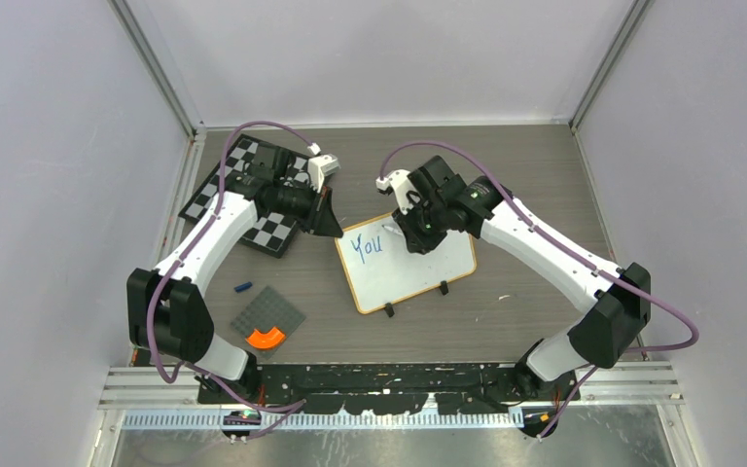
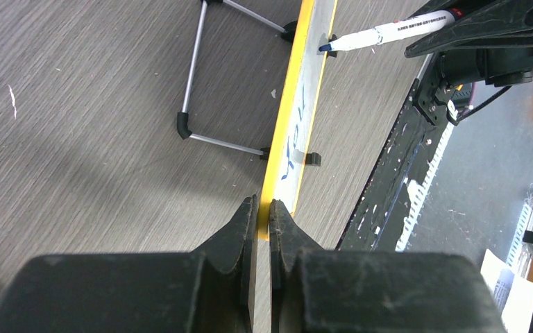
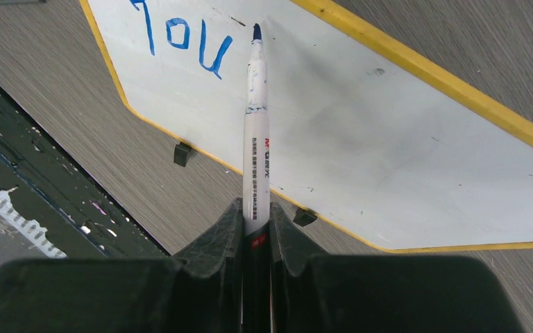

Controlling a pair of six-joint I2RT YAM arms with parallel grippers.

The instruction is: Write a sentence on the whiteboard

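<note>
The whiteboard (image 1: pixel 418 272), white with a light wooden frame and two black clip feet, lies at the table's middle with "You" in blue at its far left. My left gripper (image 1: pixel 333 229) is shut on the board's far left corner; in the left wrist view its jaws (image 2: pixel 264 208) pinch the frame (image 2: pixel 281 132) edge-on. My right gripper (image 1: pixel 418 233) is shut on a white marker (image 3: pixel 257 132) with a blue tip. The tip sits on or just above the board (image 3: pixel 361 132), right of the "u". The marker also shows in the left wrist view (image 2: pixel 382 35).
A black-and-white chessboard (image 1: pixel 216 190) lies at the far left under the left arm. A grey baseplate (image 1: pixel 277 309) with an orange curved piece (image 1: pixel 266 338) and a small blue cap (image 1: pixel 243 287) lie at the near left. Metal rails run along the table's edges.
</note>
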